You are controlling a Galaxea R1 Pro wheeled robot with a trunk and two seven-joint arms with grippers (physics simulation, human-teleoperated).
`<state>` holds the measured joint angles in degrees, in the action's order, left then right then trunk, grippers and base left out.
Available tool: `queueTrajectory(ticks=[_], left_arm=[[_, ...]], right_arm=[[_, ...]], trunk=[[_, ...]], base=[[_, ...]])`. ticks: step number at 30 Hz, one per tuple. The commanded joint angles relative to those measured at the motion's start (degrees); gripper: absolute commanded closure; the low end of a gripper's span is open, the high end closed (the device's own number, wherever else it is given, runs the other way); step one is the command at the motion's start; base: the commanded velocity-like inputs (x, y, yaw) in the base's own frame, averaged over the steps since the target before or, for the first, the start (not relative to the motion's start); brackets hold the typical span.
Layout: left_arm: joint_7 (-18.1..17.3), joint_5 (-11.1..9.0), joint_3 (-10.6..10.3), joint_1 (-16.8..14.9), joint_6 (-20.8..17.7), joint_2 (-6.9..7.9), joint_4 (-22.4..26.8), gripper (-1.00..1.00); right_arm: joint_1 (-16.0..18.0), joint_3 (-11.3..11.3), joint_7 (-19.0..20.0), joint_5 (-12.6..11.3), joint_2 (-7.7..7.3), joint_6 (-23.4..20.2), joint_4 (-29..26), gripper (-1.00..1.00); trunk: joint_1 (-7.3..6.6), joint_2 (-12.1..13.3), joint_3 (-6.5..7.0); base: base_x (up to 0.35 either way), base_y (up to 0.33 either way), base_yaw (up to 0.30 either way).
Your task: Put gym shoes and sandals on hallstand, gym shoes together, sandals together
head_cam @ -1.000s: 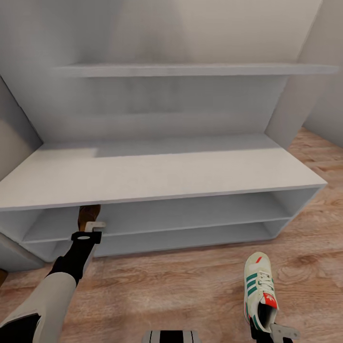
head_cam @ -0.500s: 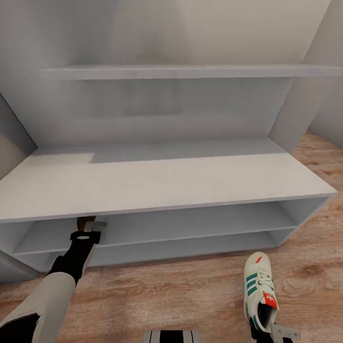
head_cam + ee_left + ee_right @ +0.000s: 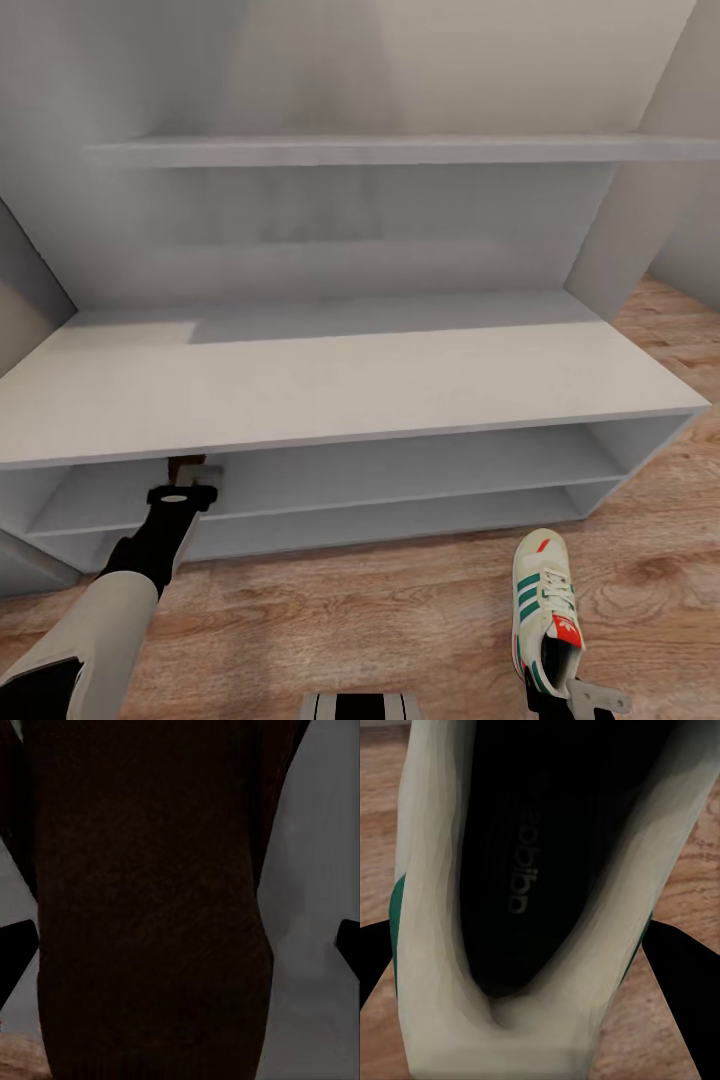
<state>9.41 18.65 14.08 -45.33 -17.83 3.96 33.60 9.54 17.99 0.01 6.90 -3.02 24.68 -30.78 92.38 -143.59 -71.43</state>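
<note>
Under hallstand (image 3: 330,385) top edge, L gripper (image 3: 190,478) open around sandal (image 3: 183,467); R gripper (image 3: 572,700) clamped on gym shoe (image 3: 545,605).

1. Wall (image 3: 450,60): you faced a plain off-white surface, unlit by any window in your view.
2. Side panels (image 3: 620,230): you had pale grey boards angling inward at both edges.
3. Light: you saw it soft and even, with a faint shadow band lying across the grey surfaces in front of you.
</note>
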Motion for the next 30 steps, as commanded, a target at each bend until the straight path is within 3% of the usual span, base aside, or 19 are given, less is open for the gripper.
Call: queueTrajectory(ticks=[1,11,30], left_arm=[[0.0,0.3,0.1,0.0,-0.3,-0.02,0.1,-1.00],[0.1,0.2,0.1,0.6,-0.3,-0.05,3.3,-1.00],[0.1,0.3,0.1,0.8,-0.3,-0.18,3.7,-1.00]], right_arm=[[0.0,0.3,0.1,0.6,0.04,0.2,0.0,1.00],[0.0,0.3,0.1,0.6,0.04,0.2,0.0,1.00],[0.0,0.3,0.1,0.6,0.04,0.2,0.0,1.00]], trunk=[[-0.01,0.0,-0.04],[-0.01,0.0,-0.04],[-0.01,0.0,-0.04]], base=[[0.000,0.000,0.000],[-0.007,0.000,0.000],[-0.273,-0.126,0.000]])
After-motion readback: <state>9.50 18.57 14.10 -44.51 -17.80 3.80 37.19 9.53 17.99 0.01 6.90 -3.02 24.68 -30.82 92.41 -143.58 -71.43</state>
